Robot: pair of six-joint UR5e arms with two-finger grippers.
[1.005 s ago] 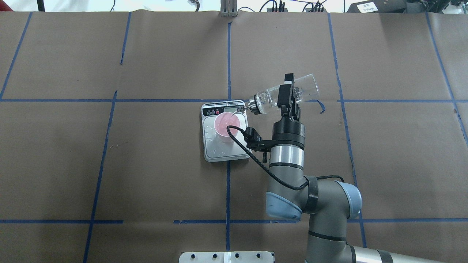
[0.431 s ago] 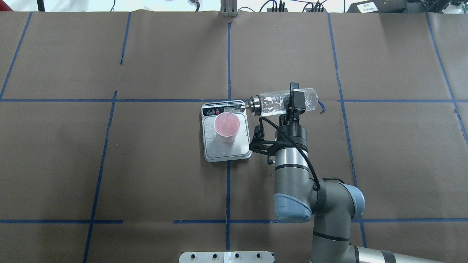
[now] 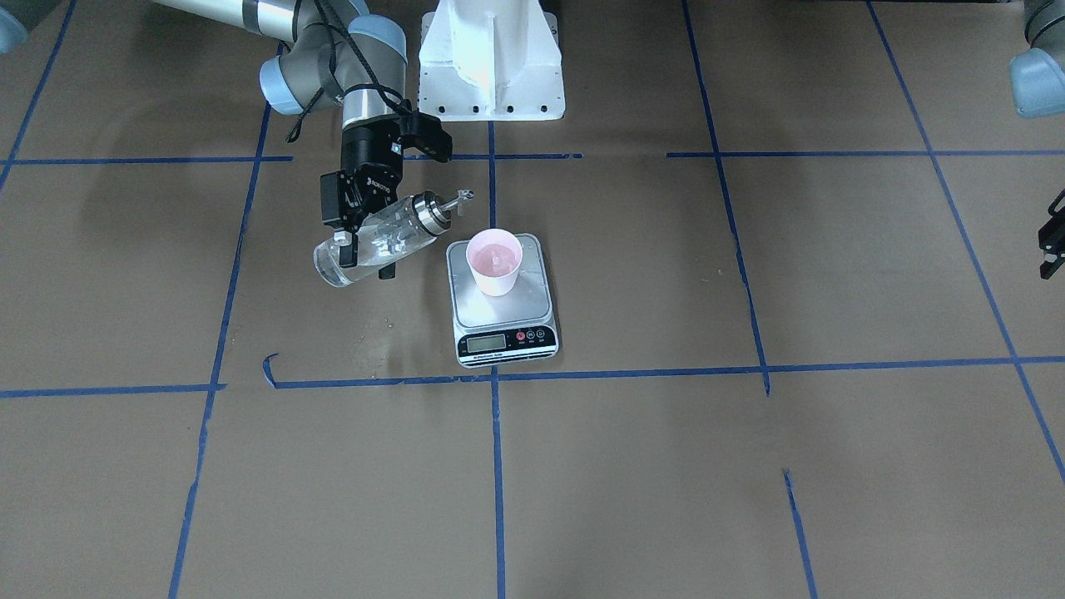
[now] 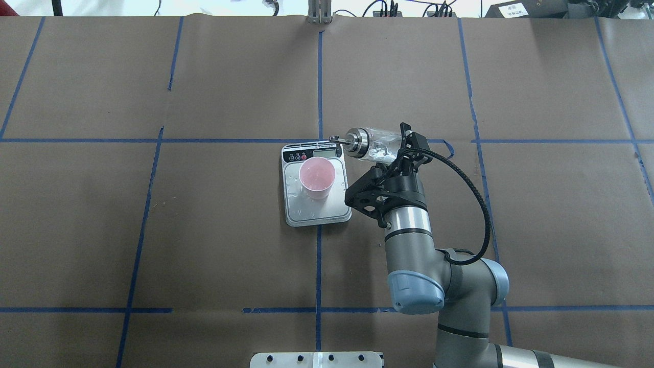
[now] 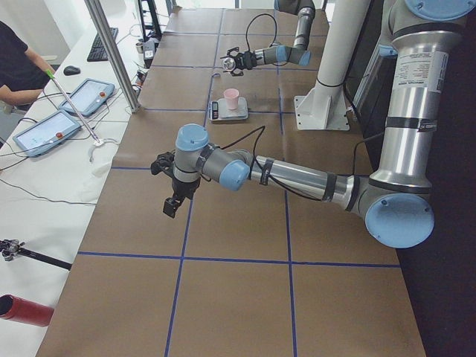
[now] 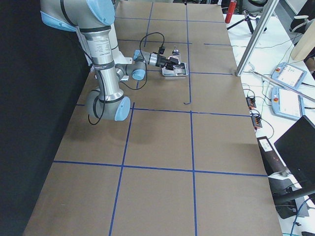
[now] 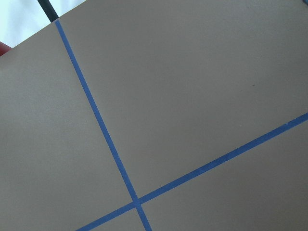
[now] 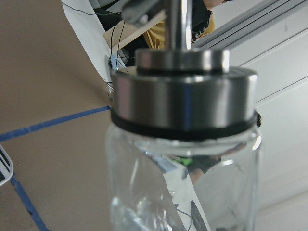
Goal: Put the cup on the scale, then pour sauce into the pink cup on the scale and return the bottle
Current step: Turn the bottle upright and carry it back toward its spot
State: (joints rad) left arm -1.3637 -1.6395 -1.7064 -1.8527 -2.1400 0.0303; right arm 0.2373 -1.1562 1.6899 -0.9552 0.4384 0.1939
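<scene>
Overhead exterior, right claw clamped on bottle, spout now off cup, left claw unclear

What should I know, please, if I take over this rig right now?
The right gripper is shut on the bottle, held tilted beside the scale, spout raised, no stream showing.
The left gripper hangs far off over bare table, with nothing visible in it; open or shut, I cannot tell.
The cup stands upright on the scale's plate, apparently with liquid inside.
Done: cup placed; the pour looks finished.
Left: set the bottle back down on the table and release it.
</scene>
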